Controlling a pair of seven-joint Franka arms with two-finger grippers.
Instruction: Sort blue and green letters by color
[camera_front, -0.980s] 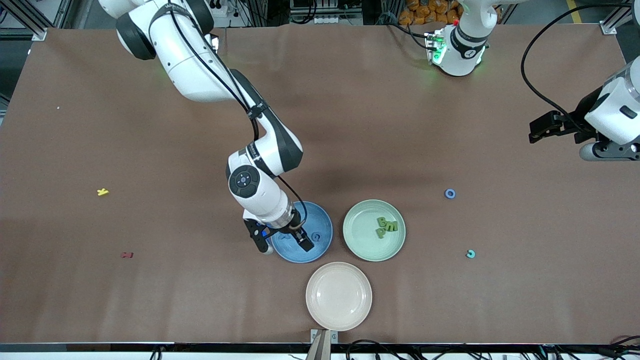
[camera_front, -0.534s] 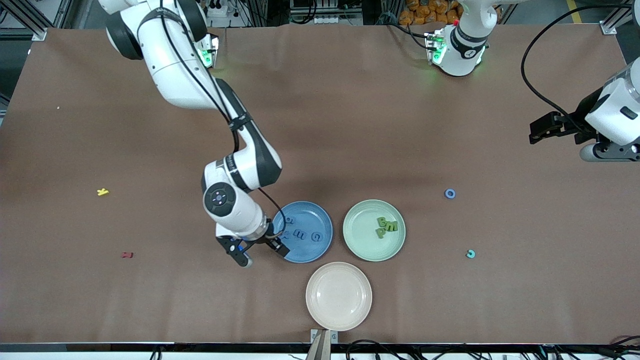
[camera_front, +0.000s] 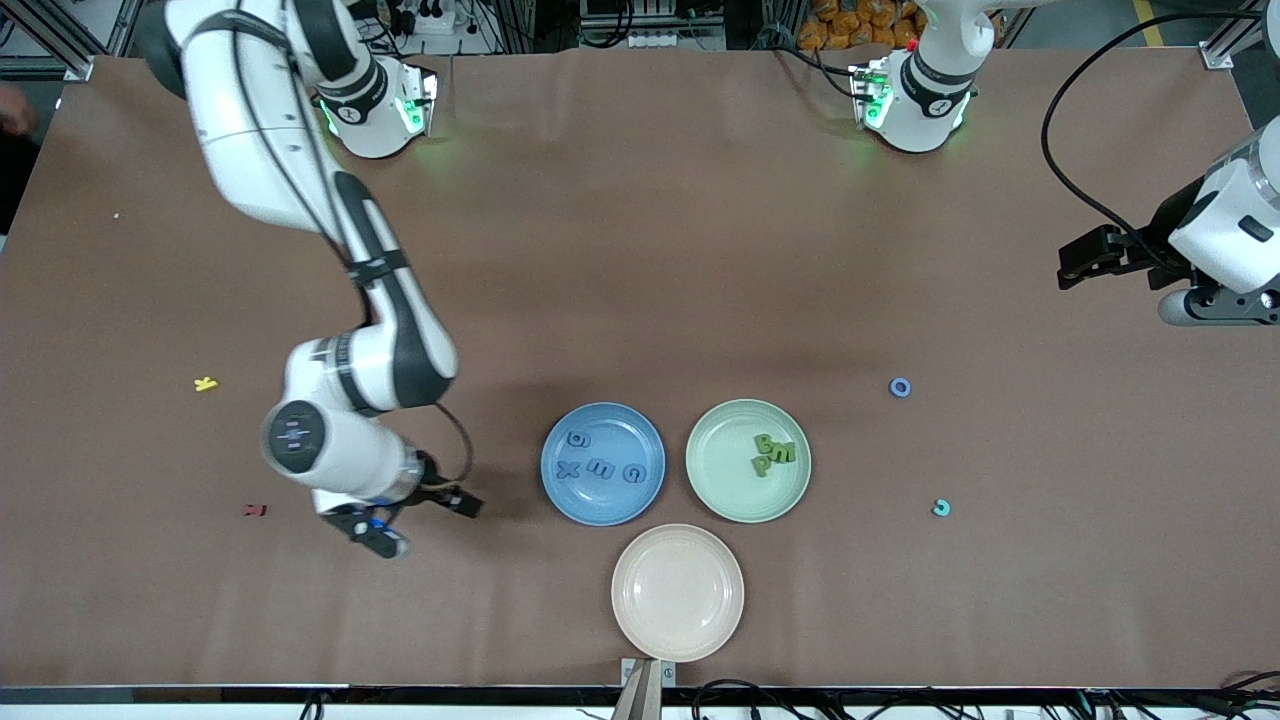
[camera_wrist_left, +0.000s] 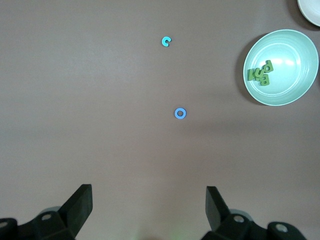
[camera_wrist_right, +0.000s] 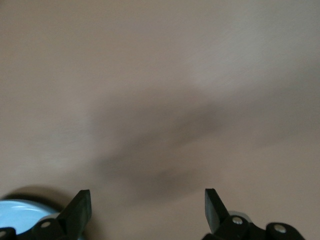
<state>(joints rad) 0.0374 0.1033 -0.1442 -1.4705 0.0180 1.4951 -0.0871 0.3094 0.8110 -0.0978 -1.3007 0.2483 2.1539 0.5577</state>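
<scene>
Hovering over bare table between the red letter (camera_front: 254, 510) and the blue plate (camera_front: 560, 497), the right gripper (camera_front: 427, 522) has its fingers spread wide w/ nothing between them; right wrist view shows only tabletop plus an edge of the blue plate.

Left gripper (camera_front: 1078, 260) hangs up in the air over the left arm's end of the table, arm waiting, fingers (camera_wrist_left: 77, 205) wide apart & empty.

Blue plate holds four blue letters (camera_front: 603, 466): an O-like one, X, E-like one, G, all lying flat, apart from each other.

Green plate (camera_front: 720, 490), just beside the blue plate toward the left arm's end, holds three green letters (camera_front: 773, 453) (B, M, P) bunched together & touching, partly overlapping.

Beige plate (camera_front: 678, 592) sits nearer the front camera than both, w/ nothing in it.

Loose on the table toward the left arm's end: blue O (camera_front: 900, 387) and, nearer the front camera, a teal C (camera_front: 941, 508); well apart from each other. Both also show in the left wrist view, w/ the green plate off to one side.

Yellow letter (camera_front: 205, 383) lies toward the right arm's end, farther from the front camera than the red letter.
</scene>
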